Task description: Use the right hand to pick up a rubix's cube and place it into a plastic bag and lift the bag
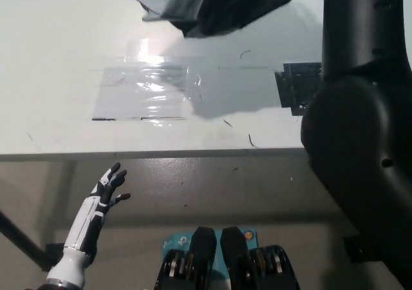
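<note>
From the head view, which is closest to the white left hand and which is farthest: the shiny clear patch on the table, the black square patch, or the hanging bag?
Measured from the left hand, low at the left below the table edge:
1. Shiny clear patch, on the table just above the hand.
2. Black square patch, on the table's right side beside the black arm.
3. Plastic bag, hanging at the top of the picture.
</note>
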`<state>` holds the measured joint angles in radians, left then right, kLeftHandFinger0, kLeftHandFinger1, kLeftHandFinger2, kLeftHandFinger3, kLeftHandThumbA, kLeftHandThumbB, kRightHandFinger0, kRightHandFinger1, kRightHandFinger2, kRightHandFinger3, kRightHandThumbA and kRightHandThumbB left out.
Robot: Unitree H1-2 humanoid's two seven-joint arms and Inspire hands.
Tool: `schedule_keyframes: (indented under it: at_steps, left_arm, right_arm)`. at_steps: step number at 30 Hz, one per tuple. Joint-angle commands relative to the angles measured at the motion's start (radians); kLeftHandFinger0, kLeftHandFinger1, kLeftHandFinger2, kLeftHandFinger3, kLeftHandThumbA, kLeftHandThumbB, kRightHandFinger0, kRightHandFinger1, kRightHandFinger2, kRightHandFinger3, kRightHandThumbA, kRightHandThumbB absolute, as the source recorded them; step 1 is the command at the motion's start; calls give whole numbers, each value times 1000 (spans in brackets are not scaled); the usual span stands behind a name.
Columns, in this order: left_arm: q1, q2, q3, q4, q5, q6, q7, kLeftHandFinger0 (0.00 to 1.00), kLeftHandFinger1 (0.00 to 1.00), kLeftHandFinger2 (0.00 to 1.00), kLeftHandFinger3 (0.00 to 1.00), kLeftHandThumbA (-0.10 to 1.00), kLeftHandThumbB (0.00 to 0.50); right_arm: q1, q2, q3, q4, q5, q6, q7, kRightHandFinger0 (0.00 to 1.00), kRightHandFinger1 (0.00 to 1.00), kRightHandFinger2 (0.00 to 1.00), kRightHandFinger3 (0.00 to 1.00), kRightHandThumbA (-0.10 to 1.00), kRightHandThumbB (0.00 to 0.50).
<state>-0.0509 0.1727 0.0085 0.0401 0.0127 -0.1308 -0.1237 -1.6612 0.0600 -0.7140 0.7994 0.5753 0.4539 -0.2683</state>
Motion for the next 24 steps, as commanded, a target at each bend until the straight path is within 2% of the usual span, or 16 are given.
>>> schedule_keyframes:
  at_steps: [1, 4, 7, 10, 15, 18, 19, 20, 24]
  left_arm:
    - [-19, 9, -5, -47, -10, -12, -13, 853, 1000, 1000, 1000, 1000, 190]
    - [-17, 10, -6, -51, -9, -11, -14, 849, 1000, 1000, 1000, 1000, 189]
    - [-22, 12, -7, -47, -7, -13, -15, 847, 1000, 1000, 1000, 1000, 192]
    - [-25, 12, -8, -47, -14, -7, -18, 852, 1000, 1000, 1000, 1000, 197]
    - [-23, 13, -11, -55, -4, 6, -16, 850, 1000, 1000, 1000, 1000, 207]
    - [-26, 14, -11, -46, -6, -8, -17, 834, 1000, 1000, 1000, 1000, 197]
    - [-28, 14, -10, -41, -10, -17, -19, 839, 1000, 1000, 1000, 1000, 189]
    - [-30, 16, -10, -37, -14, -22, -22, 842, 1000, 1000, 1000, 1000, 182]
    - [-33, 18, -9, -45, -18, -15, -24, 834, 1000, 1000, 1000, 1000, 172]
  right_arm:
    - [-206, 8, 14, -78, 116, -12, 14, 0, 169, 693, 1000, -100, 1]
    - [-188, 11, 23, -68, 114, -27, 32, 0, 174, 698, 1000, -100, 0]
    - [-147, 29, 17, -43, 130, -42, 36, 0, 235, 722, 1000, -100, 40]
    - [-112, 46, 21, -27, 127, -53, 31, 0, 285, 714, 1000, -100, 29]
    - [-32, 84, 51, 3, 107, -91, 30, 0, 306, 722, 1000, -100, 33]
    - [27, 104, 98, 60, 63, -128, 47, 0, 291, 685, 1000, -100, 39]
    - [45, 109, 109, 98, 53, -148, 48, 0, 271, 661, 1000, -100, 67]
    - [60, 112, 114, 138, 52, -168, 49, 0, 249, 652, 1000, -100, 75]
    - [88, 108, 132, 221, 51, -215, 63, 0, 208, 679, 1000, -100, 75]
